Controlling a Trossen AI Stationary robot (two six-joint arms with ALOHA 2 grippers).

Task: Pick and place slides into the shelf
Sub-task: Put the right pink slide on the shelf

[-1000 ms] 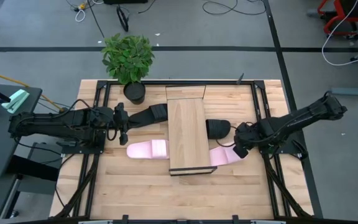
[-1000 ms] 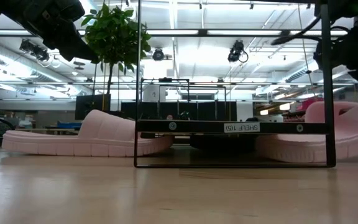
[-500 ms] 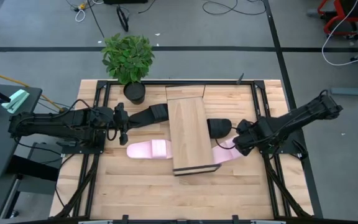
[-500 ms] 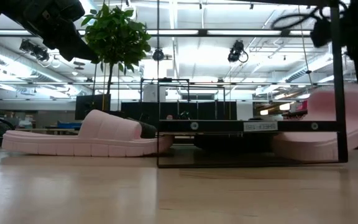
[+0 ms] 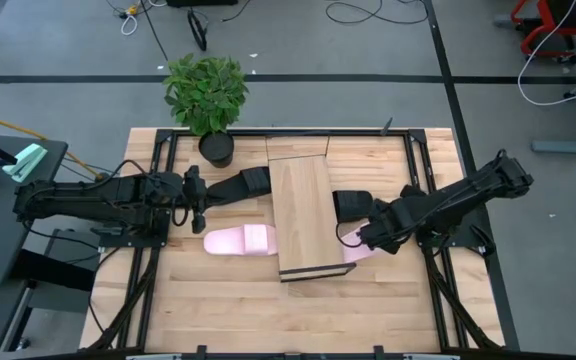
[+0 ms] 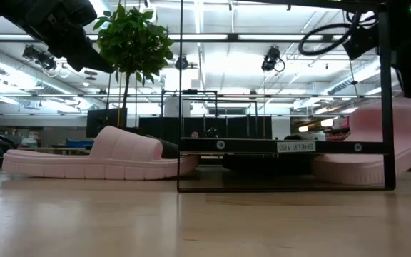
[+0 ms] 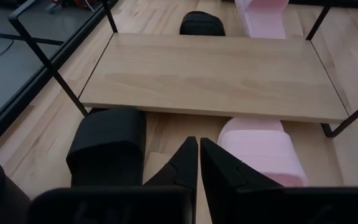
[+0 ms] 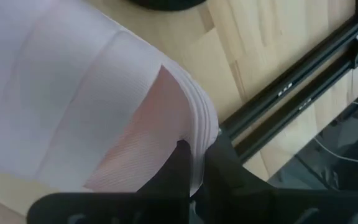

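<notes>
High view: the flat light-wood shelf (image 5: 303, 216) stands mid-counter (image 5: 228, 310), with black slides and pale pink slides poking out each side.

Low view: the right pink slide (image 6: 377, 146) tilts, its outer end raised.

Left wrist view: the left gripper (image 7: 197, 163) has its jaws together, empty.

Right wrist view: the right gripper (image 8: 194, 167) has its jaws clamped on the ribbed pink strap's edge.

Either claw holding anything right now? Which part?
The right claw pinches the pink slide by its edge, lifted at that end. The left claw is shut on nothing, near the shelf.
</notes>
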